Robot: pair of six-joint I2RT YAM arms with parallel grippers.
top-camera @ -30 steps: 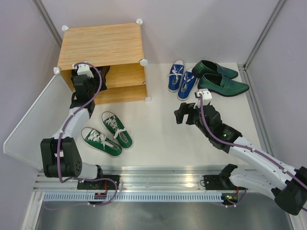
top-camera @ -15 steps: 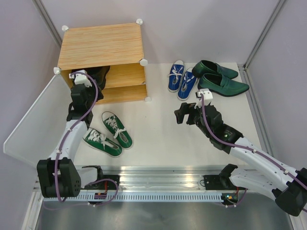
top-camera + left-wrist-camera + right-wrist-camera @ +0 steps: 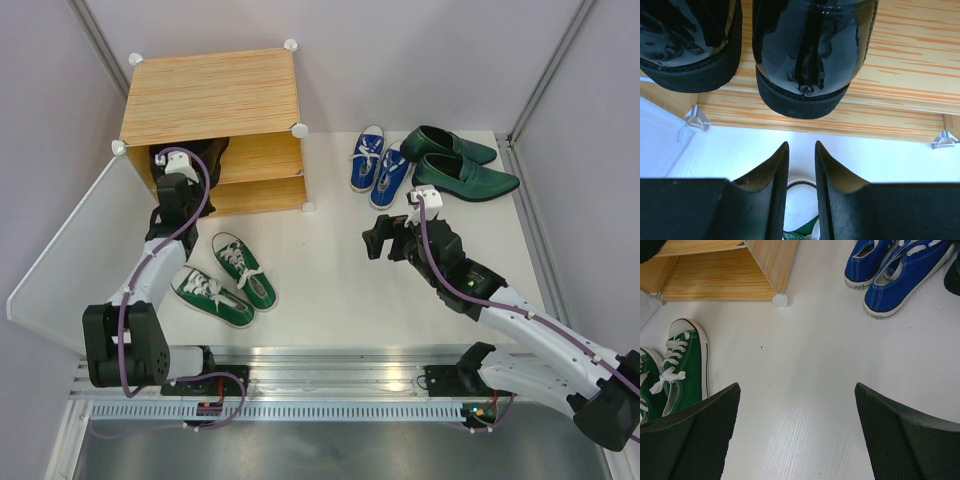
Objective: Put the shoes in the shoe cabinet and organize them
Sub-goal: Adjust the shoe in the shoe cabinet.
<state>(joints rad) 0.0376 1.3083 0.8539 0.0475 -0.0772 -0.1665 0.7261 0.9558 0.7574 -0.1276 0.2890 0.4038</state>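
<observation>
table (image 3: 330, 290): white | walls (image 3: 420, 60): pale grey | rail (image 3: 330, 380): aluminium, near edge

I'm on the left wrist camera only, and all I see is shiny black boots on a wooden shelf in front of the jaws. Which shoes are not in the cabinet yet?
Observer: Three pairs. The green sneakers with white laces lie on the white table, just in front of the light wood-grain shoe cabinet.
Operator: And the other two?
Observer: The blue sneakers with white laces and the glossy dark-green loafers sit next to each other, to the right of the cabinet.
Operator: Where's the right arm?
Observer: The right gripper hangs over bare table near the blue pair, jaws wide open and empty.
</observation>
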